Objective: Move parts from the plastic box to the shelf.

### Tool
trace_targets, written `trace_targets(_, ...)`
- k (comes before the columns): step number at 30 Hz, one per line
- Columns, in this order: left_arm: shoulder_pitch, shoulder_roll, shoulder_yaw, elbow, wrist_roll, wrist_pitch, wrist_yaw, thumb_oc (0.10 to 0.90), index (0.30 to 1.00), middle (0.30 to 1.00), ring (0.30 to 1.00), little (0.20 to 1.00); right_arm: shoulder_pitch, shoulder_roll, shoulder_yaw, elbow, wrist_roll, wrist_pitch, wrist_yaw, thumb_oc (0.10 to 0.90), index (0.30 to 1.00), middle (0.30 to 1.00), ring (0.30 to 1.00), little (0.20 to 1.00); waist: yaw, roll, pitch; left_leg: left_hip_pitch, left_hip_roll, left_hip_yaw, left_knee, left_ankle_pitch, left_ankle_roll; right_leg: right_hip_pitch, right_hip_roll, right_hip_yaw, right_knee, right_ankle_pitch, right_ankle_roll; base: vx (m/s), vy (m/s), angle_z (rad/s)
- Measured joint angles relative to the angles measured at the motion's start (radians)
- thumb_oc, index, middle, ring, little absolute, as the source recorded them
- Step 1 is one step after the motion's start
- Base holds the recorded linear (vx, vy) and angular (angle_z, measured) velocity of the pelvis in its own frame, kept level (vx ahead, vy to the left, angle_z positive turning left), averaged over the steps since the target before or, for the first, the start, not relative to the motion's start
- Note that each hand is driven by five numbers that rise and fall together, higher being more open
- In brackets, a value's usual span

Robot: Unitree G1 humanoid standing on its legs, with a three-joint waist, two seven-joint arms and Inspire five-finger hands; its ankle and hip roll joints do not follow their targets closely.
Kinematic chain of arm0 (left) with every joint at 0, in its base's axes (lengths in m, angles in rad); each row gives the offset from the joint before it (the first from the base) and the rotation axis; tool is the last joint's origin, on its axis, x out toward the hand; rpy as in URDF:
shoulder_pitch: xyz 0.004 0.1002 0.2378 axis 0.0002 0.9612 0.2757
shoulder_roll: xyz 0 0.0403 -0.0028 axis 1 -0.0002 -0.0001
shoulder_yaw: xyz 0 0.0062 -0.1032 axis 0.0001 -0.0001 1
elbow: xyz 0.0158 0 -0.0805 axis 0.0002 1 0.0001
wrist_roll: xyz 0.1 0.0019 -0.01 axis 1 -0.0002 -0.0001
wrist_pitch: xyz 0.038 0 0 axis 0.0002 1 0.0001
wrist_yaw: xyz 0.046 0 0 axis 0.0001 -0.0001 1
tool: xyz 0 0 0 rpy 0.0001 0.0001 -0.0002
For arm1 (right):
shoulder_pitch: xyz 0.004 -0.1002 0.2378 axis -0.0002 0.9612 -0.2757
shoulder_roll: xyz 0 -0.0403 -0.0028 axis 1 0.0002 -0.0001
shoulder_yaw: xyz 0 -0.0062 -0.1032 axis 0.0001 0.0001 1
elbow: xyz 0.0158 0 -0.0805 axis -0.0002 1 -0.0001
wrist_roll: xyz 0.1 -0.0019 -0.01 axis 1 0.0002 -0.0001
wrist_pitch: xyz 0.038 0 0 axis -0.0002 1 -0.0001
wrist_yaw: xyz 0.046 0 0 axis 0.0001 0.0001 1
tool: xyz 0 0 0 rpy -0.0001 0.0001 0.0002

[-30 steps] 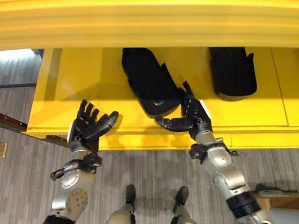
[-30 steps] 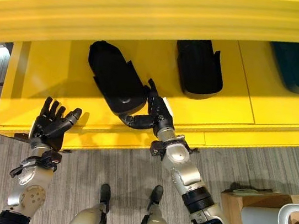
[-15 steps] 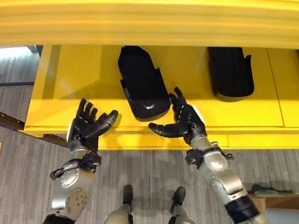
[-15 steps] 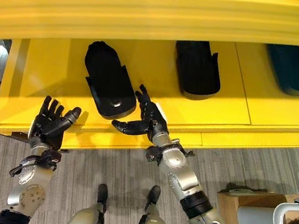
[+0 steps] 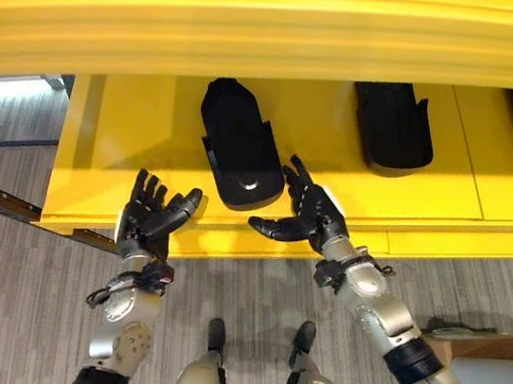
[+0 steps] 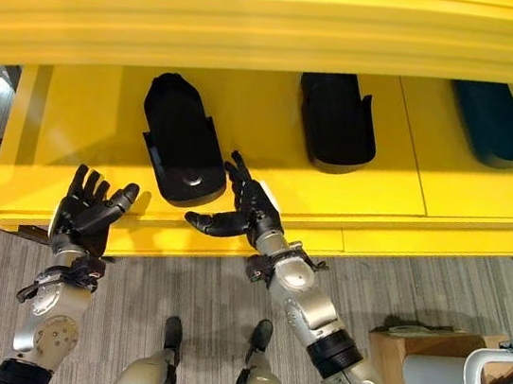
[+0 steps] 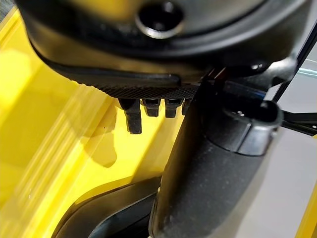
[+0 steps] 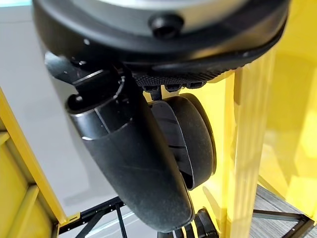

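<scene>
A yellow shelf [image 5: 132, 127] carries three dark parts [image 5: 239, 147] side by side

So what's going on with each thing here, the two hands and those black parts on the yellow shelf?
Left hand: open, holding nothing, at the shelf's front edge.
Right hand: open, just beside the nearest black part.
Nearest black part: lying flat on the yellow shelf, not held.
Second black part: lying flat, untouched.

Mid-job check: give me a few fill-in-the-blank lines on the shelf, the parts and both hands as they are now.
1. The shelf is coloured ____.
2. The right hand is beside the leftmost black part, its fingers ____.
3. The left hand holds ____.

Missing words: yellow; open; nothing
</scene>
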Motion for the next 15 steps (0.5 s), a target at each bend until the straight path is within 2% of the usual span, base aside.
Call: trace_targets(15, 0.014, -0.017, 0.014, 0.001, 0.0, 0.0, 0.013, 0.9, 1.0, 1.0, 1.0, 1.0, 0.012, 0.003, 0.0, -0.006, 0.001, 0.004, 0.008, 0.9, 1.0, 1.0, 1.0, 1.0, 0.031, -0.016, -0.004, 0.0, -0.003, -0.007, 0.001, 0.001, 0.001, 0.004, -0.003, -0.007, 0.001, 0.0, 0.0, 0.0, 0.002, 0.01)
